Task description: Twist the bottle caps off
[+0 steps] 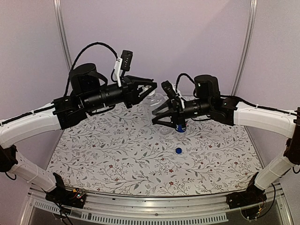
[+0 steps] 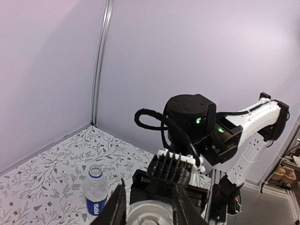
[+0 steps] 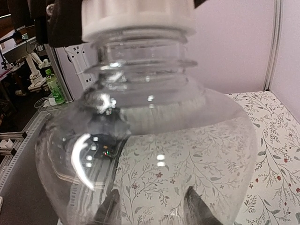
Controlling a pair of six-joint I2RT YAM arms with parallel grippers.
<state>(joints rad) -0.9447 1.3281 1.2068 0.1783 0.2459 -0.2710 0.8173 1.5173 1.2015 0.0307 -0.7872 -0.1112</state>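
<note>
We count two bottles, the Pepsi bottle (image 2: 95, 192) and the plain bottle (image 3: 150, 140), and two caps, the blue cap (image 1: 178, 150) and the white cap (image 3: 138, 16). We also count two claws, the left claw (image 2: 147, 206) and the right claw (image 3: 153, 208), and one surface (image 1: 117, 154).

We are wearing white shells on the left arm (image 1: 28, 124) and right arm (image 1: 262, 117) — and carrying black round motors, a looped black cable (image 1: 89, 46), a black left gripper (image 1: 151, 90).

A clear bottle (image 3: 154, 122) (white cap (image 3: 138, 21)) looms close.
</note>
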